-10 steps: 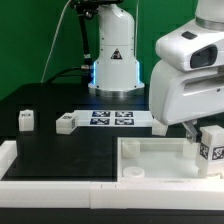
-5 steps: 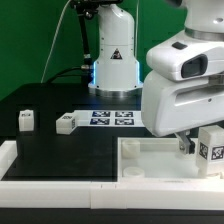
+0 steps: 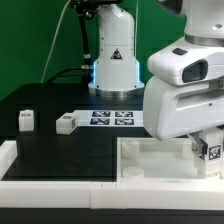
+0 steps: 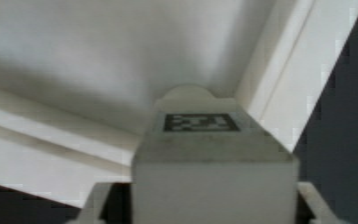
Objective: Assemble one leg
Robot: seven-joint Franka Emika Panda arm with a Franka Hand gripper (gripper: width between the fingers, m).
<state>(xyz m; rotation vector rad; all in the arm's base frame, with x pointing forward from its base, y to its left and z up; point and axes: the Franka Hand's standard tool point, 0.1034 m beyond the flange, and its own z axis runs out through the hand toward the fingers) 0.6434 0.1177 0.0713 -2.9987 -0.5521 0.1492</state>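
A leg [image 3: 212,150], a small white block with a square tag, stands at the exterior view's right, by the right end of the large white tray [image 3: 150,160]. My gripper [image 3: 207,140] has come down around it, and my white hand hides its top. In the wrist view the leg [image 4: 202,150] fills the space between my fingers, its tag facing the camera. My gripper [image 4: 202,205] has one jaw on each side of it, and the jaws press against the leg. Two more legs [image 3: 26,121] [image 3: 66,123] lie on the black table at the left.
The marker board [image 3: 112,118] lies on the table behind the tray. The robot base [image 3: 112,60] stands at the back. A white rail [image 3: 40,170] runs along the table's front left. The tray's wall [image 4: 274,70] runs beside the leg in the wrist view.
My hand has moved down onto the leg, and now covers its top. The leg itself has stayed in place.
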